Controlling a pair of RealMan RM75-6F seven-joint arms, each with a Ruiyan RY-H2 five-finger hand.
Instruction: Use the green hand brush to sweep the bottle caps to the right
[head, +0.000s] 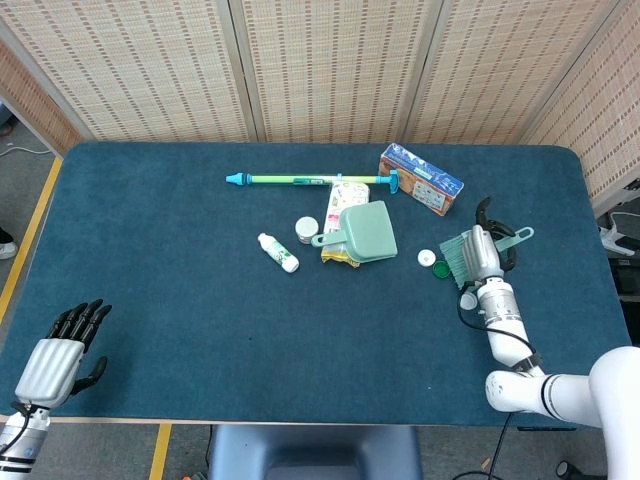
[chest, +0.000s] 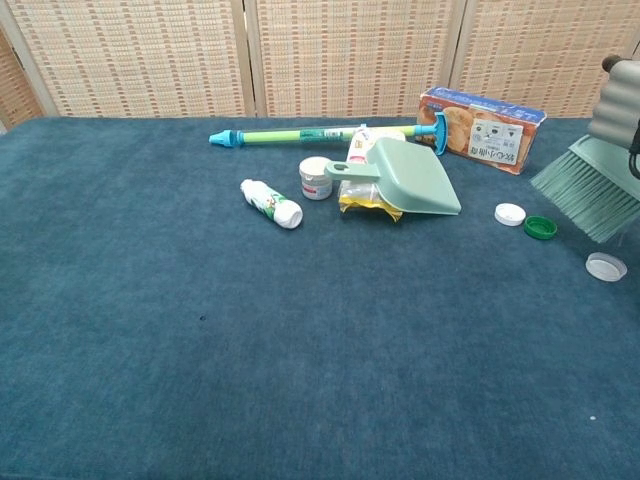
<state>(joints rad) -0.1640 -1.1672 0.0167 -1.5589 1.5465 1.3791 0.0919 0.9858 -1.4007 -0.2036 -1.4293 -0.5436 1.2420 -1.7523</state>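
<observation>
Item: green hand brush (chest: 588, 198). Right hand (head: 484, 256) is gripping it by the back of its head, handle sticking out past the fingers; the bristle fan is hanging lifted off the table (head: 150, 260), toward its right edge, pointing left at the caps.

Handling (est.): lightweight plastic, handle stiff, bristles soft and splaying under load. The back of the head is the present hold; light downward pressure should be enough.

Caps: white cap (chest: 510, 213) and green cap (chest: 540, 227) are lying just left of the bristles, apart from them; clear-rimmed cap (chest: 606, 266) is sitting near, below the brush. All are small, light, prob. sliding or skittering easily on the cloth.

Left hand (head: 60, 350): idling at the near left corner, fingers apart, holding nothing, well apart from brush and caps.
</observation>
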